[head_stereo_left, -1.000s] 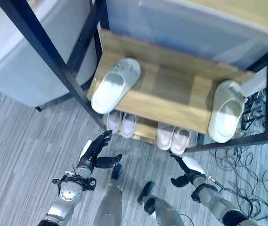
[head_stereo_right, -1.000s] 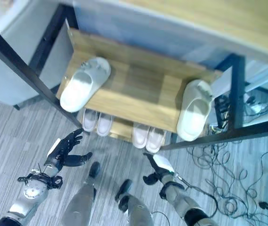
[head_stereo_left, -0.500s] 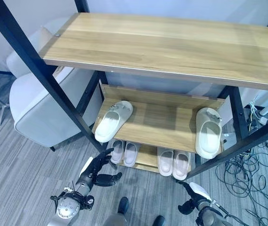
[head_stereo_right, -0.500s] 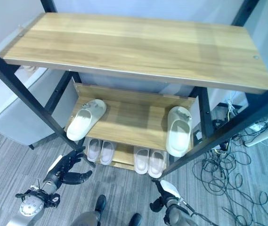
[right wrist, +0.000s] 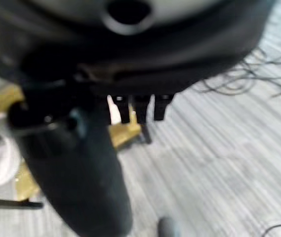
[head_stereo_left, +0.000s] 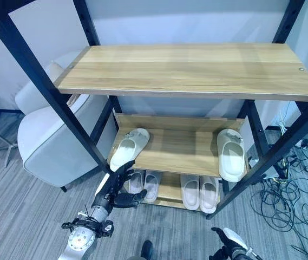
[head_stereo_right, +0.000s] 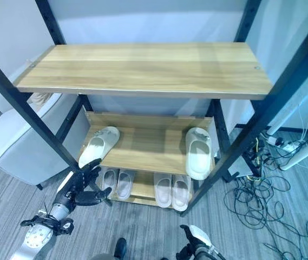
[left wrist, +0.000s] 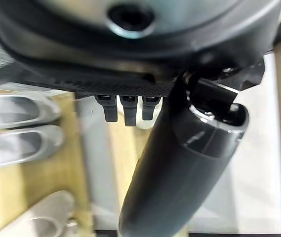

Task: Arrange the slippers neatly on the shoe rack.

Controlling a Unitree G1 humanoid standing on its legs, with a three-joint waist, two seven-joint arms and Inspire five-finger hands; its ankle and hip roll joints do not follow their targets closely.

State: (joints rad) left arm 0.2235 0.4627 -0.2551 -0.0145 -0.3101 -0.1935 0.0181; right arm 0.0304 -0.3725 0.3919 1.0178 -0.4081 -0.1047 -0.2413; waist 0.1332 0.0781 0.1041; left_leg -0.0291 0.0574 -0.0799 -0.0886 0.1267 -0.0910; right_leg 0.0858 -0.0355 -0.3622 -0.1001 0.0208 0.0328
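Two cream slippers lie far apart on the rack's middle shelf [head_stereo_left: 181,154]. The left slipper [head_stereo_left: 129,150] is angled, its heel over the front edge; the right slipper [head_stereo_left: 230,154] points straight in at the right end. My left hand [head_stereo_left: 113,192] hovers open in front of the rack's lower left corner, fingers spread towards the shelf and holding nothing. The left wrist view shows its straight fingers [left wrist: 125,111] above pale slippers [left wrist: 17,143] on the bottom shelf. My right hand [head_stereo_right: 194,248] hangs low over the floor, relaxed and holding nothing.
Two pairs of pale slippers [head_stereo_left: 144,182] [head_stereo_left: 200,191] sit side by side on the bottom shelf. The wooden top shelf [head_stereo_left: 191,67] overhangs the rest. A grey armchair [head_stereo_left: 51,146] stands close at the left. Loose cables [head_stereo_left: 289,200] cover the floor at the right.
The camera has swung up and back, so the whole rack with its top shelf now shows. My left hand has risen towards the rack's front left; the slippers have not moved.
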